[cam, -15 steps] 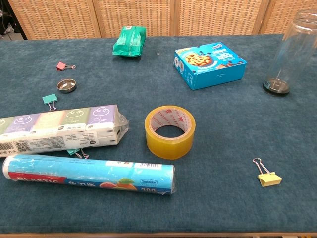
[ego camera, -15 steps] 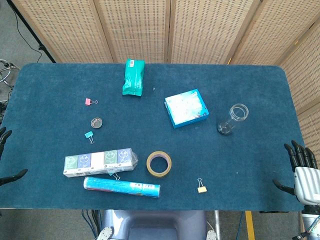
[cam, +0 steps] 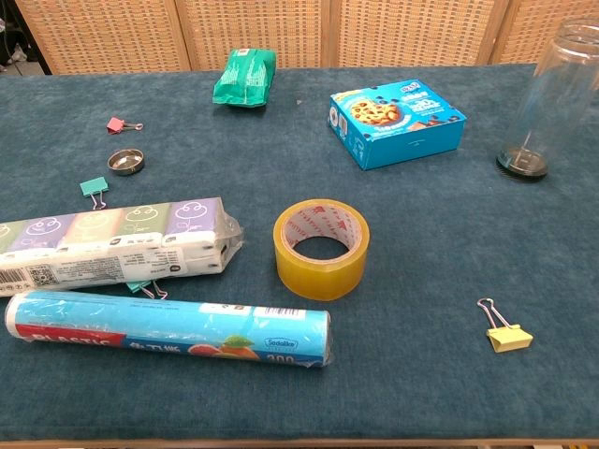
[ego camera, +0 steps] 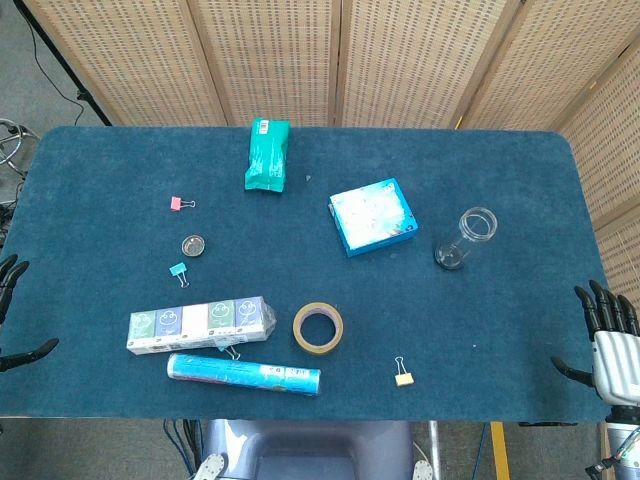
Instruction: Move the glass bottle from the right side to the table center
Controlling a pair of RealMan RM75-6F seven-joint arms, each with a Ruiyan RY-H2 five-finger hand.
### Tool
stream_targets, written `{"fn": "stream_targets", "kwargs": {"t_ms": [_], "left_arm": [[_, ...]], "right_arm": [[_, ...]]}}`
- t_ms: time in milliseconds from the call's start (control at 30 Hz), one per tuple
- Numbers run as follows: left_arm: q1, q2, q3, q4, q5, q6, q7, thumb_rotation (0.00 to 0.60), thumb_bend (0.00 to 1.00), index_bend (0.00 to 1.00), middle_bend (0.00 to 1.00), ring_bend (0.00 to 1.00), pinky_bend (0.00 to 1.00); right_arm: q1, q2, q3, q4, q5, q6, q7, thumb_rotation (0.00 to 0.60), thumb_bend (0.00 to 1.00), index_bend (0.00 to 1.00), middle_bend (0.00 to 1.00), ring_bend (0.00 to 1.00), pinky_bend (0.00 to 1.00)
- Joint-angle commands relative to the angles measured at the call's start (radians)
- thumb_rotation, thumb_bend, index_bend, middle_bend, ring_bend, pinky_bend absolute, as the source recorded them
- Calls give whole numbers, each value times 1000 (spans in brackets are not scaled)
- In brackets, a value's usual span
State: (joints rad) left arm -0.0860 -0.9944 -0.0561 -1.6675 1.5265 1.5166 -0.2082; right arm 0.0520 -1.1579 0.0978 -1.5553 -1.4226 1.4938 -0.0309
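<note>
The clear glass bottle (ego camera: 465, 238) stands upright on the right part of the blue table, and the chest view shows it at the far right (cam: 550, 98). My right hand (ego camera: 607, 340) is off the table's right edge, well below the bottle, fingers spread and holding nothing. My left hand (ego camera: 10, 310) shows only as dark fingertips at the left edge, spread apart and empty. Neither hand appears in the chest view.
A blue cookie box (ego camera: 372, 216) lies left of the bottle. A tape roll (ego camera: 318, 327), a yellow clip (ego camera: 403, 376), a plastic-wrap roll (ego camera: 244, 373), a tissue pack (ego camera: 200, 322), a green packet (ego camera: 267, 154), a metal lid (ego camera: 193, 245) and small clips are spread over the table (ego camera: 500, 330).
My right hand has dropped slightly lower and further right at the table's edge. Everything on the table stays where it was.
</note>
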Motion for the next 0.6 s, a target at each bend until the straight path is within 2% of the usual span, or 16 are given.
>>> {"fn": "stream_targets", "kwargs": {"t_ms": [33,233,367,600], "left_arm": [[-3,1,-2,2,-6,-7,-5,600,0,0,0,0,0],[-1,1,-3,-3,-3,1,-4,600,0,0,0,0,0],[4,-3,-3,-9,8,20,12,600,0,0,0,0,0],[-1,-9,-1,-8,7,9,23,600,0,0,0,0,0]], "right_arm": [[11,-23,16,26,32,-30,26,600,0,0,0,0,0],[59,-65,45,138,69,-123,162,600,0,0,0,0,0],[108,-81,67,198,80,-219,323,600,0,0,0,0,0],[197,-134,114,309,103,-339,497,600,0,0,0,0,0]]}}
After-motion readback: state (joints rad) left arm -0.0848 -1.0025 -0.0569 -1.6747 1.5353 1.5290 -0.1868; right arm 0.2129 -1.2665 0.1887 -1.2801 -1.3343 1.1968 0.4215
